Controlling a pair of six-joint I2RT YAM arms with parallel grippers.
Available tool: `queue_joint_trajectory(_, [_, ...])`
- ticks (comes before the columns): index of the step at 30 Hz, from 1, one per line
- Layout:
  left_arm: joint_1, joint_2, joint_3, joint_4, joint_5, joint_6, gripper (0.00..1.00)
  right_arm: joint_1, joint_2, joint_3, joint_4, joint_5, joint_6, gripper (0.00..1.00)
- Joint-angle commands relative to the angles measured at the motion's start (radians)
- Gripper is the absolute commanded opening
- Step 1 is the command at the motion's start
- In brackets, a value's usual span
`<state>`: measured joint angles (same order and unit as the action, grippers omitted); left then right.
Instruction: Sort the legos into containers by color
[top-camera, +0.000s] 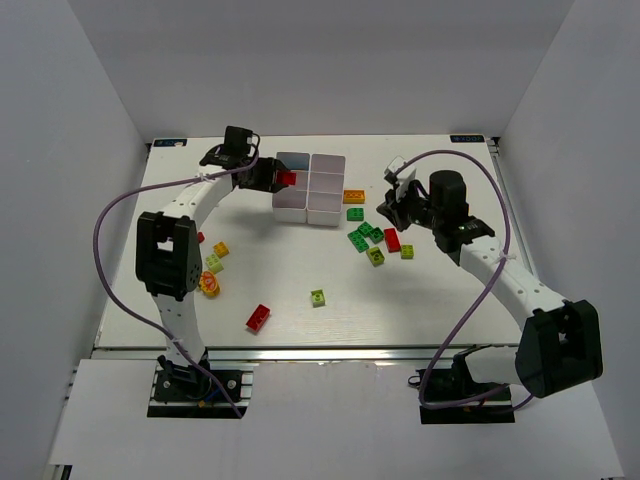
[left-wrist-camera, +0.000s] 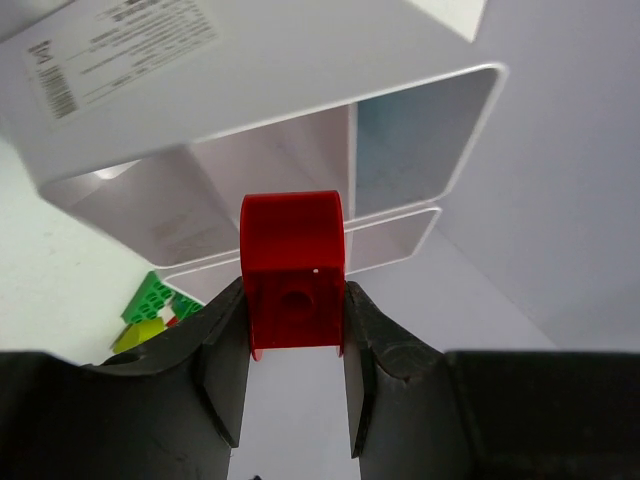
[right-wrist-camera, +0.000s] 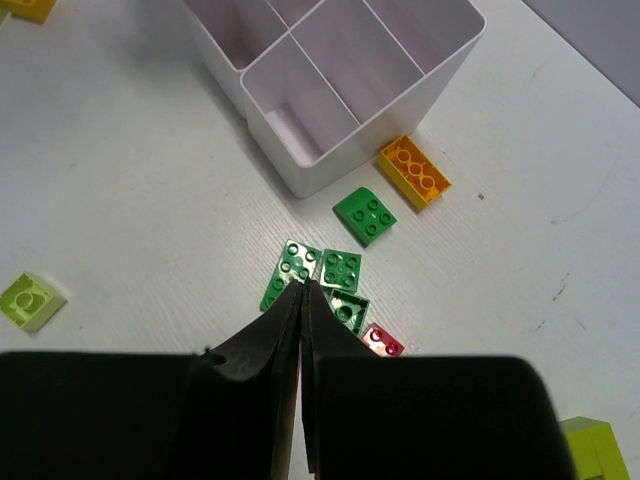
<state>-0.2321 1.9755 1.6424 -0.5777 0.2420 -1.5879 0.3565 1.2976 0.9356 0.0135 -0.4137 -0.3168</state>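
White table (top-camera: 300, 270) boxed in by plain grey walls (top-camera: 80, 100), seen from above. The red brick (top-camera: 287, 178) is clamped in my left pincer (top-camera: 278, 177), whose jaws stand part-open at the brick's width and press on its two flat sides. It hangs above the table. In the overhead view the tray (top-camera: 300, 214) lies at 3 o'clock from this pincer. The brick is over the tray's left column, at the middle row. Its long axis seems to point away from my wrist, toward the tray. My left arm is the nearer one, and I judge the drop needs little or no further carry. My right pincer (right-wrist-camera: 303, 295), at 3 o'clock beyond the tray, is closed tight on nothing. Its tips hang over a cluster of green bricks (right-wrist-camera: 343, 268), and an orange brick (right-wrist-camera: 413, 172) lies just beside the tray's corner. More loose bricks (top-camera: 258, 318) lie toward 6 o'clock.
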Motion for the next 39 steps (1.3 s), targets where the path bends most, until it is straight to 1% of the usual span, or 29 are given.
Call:
queue_joint_trajectory(1, [0.01, -0.006, 0.056, 0.044, -0.003, -0.007, 0.03, -0.011, -0.024, -0.014, 0.043, -0.022, 0.008, 0.06])
queue_joint_trajectory(5, [0.01, 0.002, 0.047, 0.058, 0.01, -0.009, 0.06, -0.016, -0.023, -0.015, 0.042, -0.022, 0.007, 0.06])
queue_joint_trajectory(10, [0.01, 0.013, 0.045, 0.055, 0.017, -0.014, 0.17, -0.017, -0.023, -0.018, 0.043, -0.022, 0.007, 0.06])
queue_joint_trajectory(12, [0.011, 0.016, 0.045, 0.049, 0.019, -0.015, 0.19, -0.019, -0.023, -0.018, 0.042, -0.022, 0.007, 0.06])
queue_joint_trajectory(15, [0.011, 0.016, 0.045, 0.045, 0.025, -0.018, 0.25, -0.022, -0.023, -0.018, 0.04, -0.023, 0.007, 0.06])
queue_joint_trajectory(16, [0.011, 0.016, 0.045, 0.042, 0.025, -0.021, 0.31, -0.021, -0.023, -0.017, 0.039, -0.023, 0.007, 0.06])
queue_joint_trajectory(19, [0.01, 0.011, 0.042, 0.033, 0.026, -0.021, 0.38, -0.022, -0.023, -0.014, 0.036, -0.027, 0.005, 0.06])
queue_joint_trajectory(21, [0.01, 0.011, 0.039, 0.03, 0.025, -0.024, 0.46, -0.024, -0.021, -0.012, 0.034, -0.028, 0.004, 0.06])
queue_joint_trajectory(24, [0.011, 0.008, 0.04, 0.029, 0.025, -0.023, 0.56, -0.022, -0.021, -0.011, 0.029, -0.033, -0.001, 0.06])
queue_joint_trajectory(27, [0.011, 0.008, 0.043, 0.03, 0.025, -0.024, 0.62, -0.022, -0.021, -0.008, 0.019, -0.046, -0.01, 0.08])
queue_joint_trajectory(28, [0.01, 0.006, 0.043, 0.029, 0.023, -0.023, 0.66, -0.022, -0.023, -0.006, 0.016, -0.048, -0.013, 0.08])
queue_joint_trajectory(33, [0.01, -0.015, 0.043, 0.039, 0.031, -0.033, 0.68, -0.025, -0.024, -0.001, -0.009, -0.076, -0.024, 0.12])
queue_joint_trajectory(35, [0.008, -0.044, 0.042, 0.07, 0.039, -0.035, 0.67, -0.024, -0.026, 0.006, -0.014, -0.099, -0.048, 0.19])
queue_joint_trajectory(36, [0.008, -0.058, 0.039, 0.09, 0.052, -0.032, 0.66, -0.025, -0.024, 0.011, -0.059, -0.114, -0.057, 0.28])
queue_joint_trajectory(38, [0.01, -0.113, 0.002, 0.166, 0.069, 0.002, 0.63, -0.027, -0.024, 0.02, -0.075, -0.12, -0.068, 0.48])
queue_joint_trajectory(39, [0.01, -0.136, -0.022, 0.203, 0.095, 0.052, 0.61, -0.028, -0.017, 0.025, -0.092, -0.12, -0.07, 0.65])
